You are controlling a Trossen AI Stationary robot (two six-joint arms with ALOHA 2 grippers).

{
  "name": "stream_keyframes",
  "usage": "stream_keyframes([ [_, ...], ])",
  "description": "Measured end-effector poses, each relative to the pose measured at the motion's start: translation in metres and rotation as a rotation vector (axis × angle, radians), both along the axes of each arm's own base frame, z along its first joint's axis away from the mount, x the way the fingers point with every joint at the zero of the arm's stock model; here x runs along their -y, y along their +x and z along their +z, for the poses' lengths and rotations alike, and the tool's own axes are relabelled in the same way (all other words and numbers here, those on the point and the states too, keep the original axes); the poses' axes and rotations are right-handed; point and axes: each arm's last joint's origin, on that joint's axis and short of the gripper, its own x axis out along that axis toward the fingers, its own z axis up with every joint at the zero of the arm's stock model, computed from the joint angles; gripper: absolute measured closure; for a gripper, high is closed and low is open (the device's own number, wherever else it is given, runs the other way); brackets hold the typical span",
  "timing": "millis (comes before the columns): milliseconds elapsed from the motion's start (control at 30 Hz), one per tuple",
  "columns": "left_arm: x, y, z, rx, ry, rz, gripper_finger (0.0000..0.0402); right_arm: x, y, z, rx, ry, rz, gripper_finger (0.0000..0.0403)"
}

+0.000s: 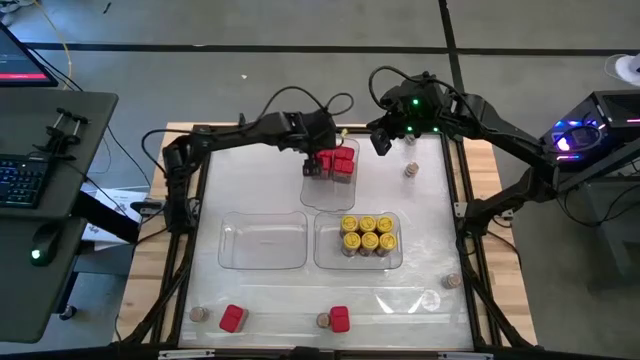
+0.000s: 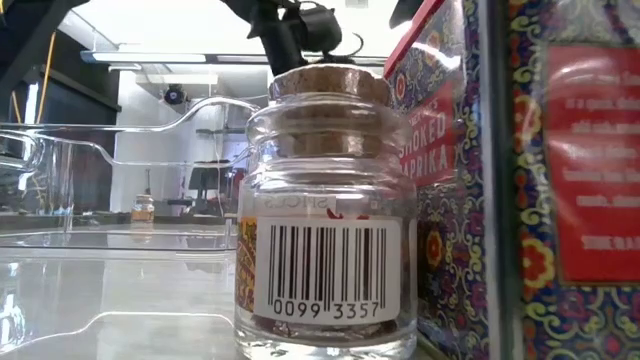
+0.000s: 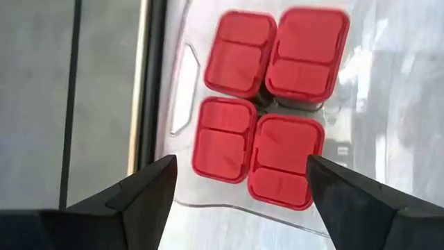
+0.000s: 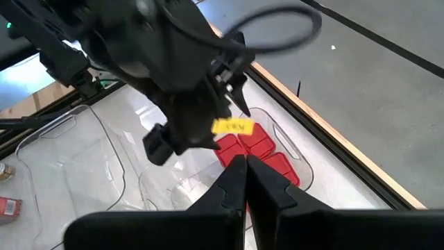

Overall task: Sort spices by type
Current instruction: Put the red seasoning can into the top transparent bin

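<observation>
High view: the left gripper (image 1: 325, 160) is held over the red boxes (image 1: 338, 163) in the far clear tray (image 1: 312, 196), with yellow-lidded jars (image 1: 367, 235) grouped in the tray nearer than it. Left wrist view: four red boxes are seen between widely parted fingers (image 3: 149, 191). Right wrist view: the right gripper (image 4: 246, 173), fingers pressed together, is held beside that tray.

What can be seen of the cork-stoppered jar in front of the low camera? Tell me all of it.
The small clear glass jar stands upright on the table, closed with a tan cork stopper. A white barcode label wraps its body, and dark contents show at the bottom. A red patterned paprika tin stands close beside it; whether they touch is unclear.
</observation>
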Motion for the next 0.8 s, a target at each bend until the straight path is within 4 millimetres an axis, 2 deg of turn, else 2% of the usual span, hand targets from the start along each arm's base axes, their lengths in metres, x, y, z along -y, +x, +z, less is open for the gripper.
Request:
stream_keyframes([
  [167, 0.006, -0.011, 0.017, 0.045, -0.054, 0.046, 0.0096, 0.0, 0.0, 0.0, -0.003, -0.006, 0.005, 0.0402],
  [267, 0.018, -0.025, 0.024, 0.03, -0.282, -0.063, 0.0096, 0.0, 0.0, 0.0, -0.008, -0.004, 0.005, 0.0402],
  [367, 0.031, -0.043, 0.032, 0.095, -0.537, -0.181, 0.0096, 0.0, -0.001, -0.001, -0.016, -0.003, 0.007, 0.0402],
  [467, 0.04, -0.068, 0.036, 0.132, -0.579, -0.157, 0.0096, 0.0, -0.001, -0.001, -0.024, -0.02, 0.022, 0.0402],
  [633, 0.058, -0.12, 0.033, 0.256, -0.587, 0.008, 0.0096, 0.0, -0.001, -0.001, -0.026, -0.028, 0.028, 0.0402],
  [800, 0.089, -0.177, 0.018, 0.291, -0.538, 0.241, 0.0096, 0.0, 0.001, 0.001, -0.005, -0.036, 0.027, 0.0402],
])
